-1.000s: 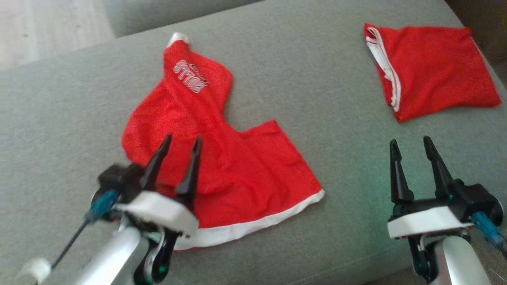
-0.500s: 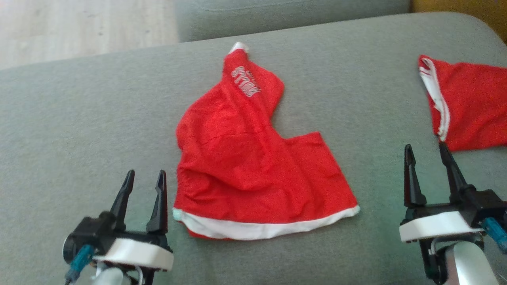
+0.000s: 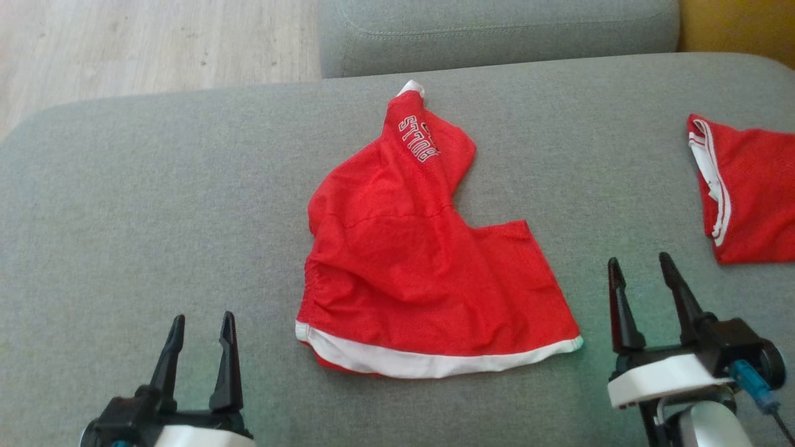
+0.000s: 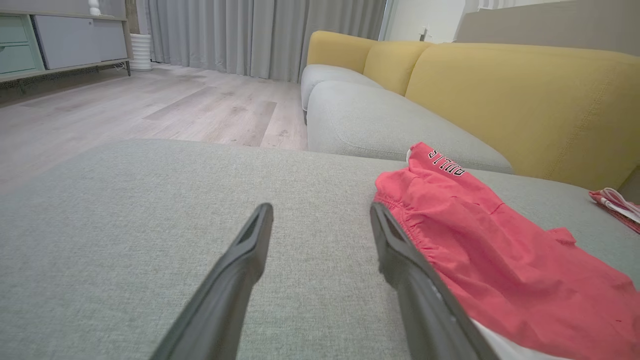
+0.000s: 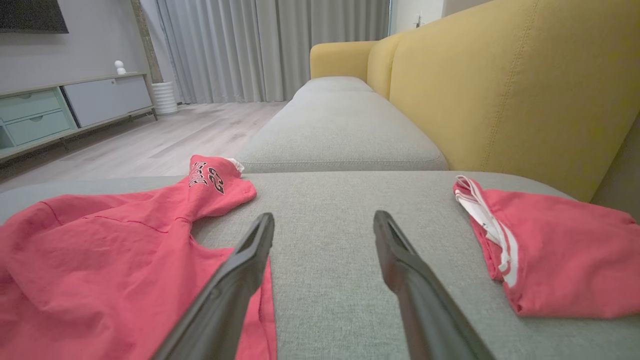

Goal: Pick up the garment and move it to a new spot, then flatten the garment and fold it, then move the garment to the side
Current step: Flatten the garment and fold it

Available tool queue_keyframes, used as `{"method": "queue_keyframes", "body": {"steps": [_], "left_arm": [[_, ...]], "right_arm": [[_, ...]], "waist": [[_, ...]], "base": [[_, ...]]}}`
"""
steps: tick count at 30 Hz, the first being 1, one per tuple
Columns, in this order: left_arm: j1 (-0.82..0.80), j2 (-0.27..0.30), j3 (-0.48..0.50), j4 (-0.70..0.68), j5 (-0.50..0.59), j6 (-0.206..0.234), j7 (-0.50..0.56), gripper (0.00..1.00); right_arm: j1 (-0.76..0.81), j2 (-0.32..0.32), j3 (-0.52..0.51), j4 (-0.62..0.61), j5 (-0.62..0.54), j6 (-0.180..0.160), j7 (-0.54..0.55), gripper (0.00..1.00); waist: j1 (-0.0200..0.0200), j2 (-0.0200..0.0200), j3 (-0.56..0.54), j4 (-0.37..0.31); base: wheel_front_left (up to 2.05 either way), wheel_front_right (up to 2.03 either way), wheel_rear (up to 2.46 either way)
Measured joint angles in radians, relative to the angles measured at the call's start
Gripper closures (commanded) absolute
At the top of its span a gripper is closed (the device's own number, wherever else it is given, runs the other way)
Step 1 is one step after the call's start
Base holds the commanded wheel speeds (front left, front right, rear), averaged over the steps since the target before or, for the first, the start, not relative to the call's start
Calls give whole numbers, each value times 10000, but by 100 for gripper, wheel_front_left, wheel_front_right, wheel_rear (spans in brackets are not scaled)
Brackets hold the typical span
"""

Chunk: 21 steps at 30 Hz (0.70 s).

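Observation:
The garment (image 3: 422, 267) is a red piece with a white band along its near edge and white lettering on its far tip. It lies rumpled in the middle of the grey sofa cushion (image 3: 155, 205). My left gripper (image 3: 204, 318) stands open to the left of its near corner, not touching it. In the left wrist view the garment (image 4: 490, 260) lies just right of the open left gripper (image 4: 321, 209). My right gripper (image 3: 639, 259) is open to the right of the garment's right corner. In the right wrist view the right gripper (image 5: 324, 216) has bare cushion between its fingers and the garment (image 5: 100, 250) at the left.
A second red garment (image 3: 751, 198), folded and white-trimmed, lies at the cushion's right edge (image 5: 560, 255). Another grey cushion (image 3: 497, 31) adjoins the far side. The yellow backrest (image 5: 500, 90) rises on the right, and wooden floor (image 3: 124, 43) lies beyond the far left edge.
The head camera has swung, shifting the whole picture right. My left gripper has drawn back off the garment to its left. The garment lies as before and the right gripper has moved a little left, towards it.

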Motion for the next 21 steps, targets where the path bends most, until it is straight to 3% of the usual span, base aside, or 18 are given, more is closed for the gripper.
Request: {"method": "queue_keyframes", "body": {"steps": [8,21], "left_arm": [[105,-568,934,299,732,-761,0,0],[198,-876,1325,568,1237,-1108,0,0]], "right_arm": [[13,0,244,251,86,0,0,0],[160,0,268,290,88,0,0,0]], "waist": [[1,0,-144,-263],[1,0,-139,-403]], "base": [[0,0,0],[0,0,0]]}}
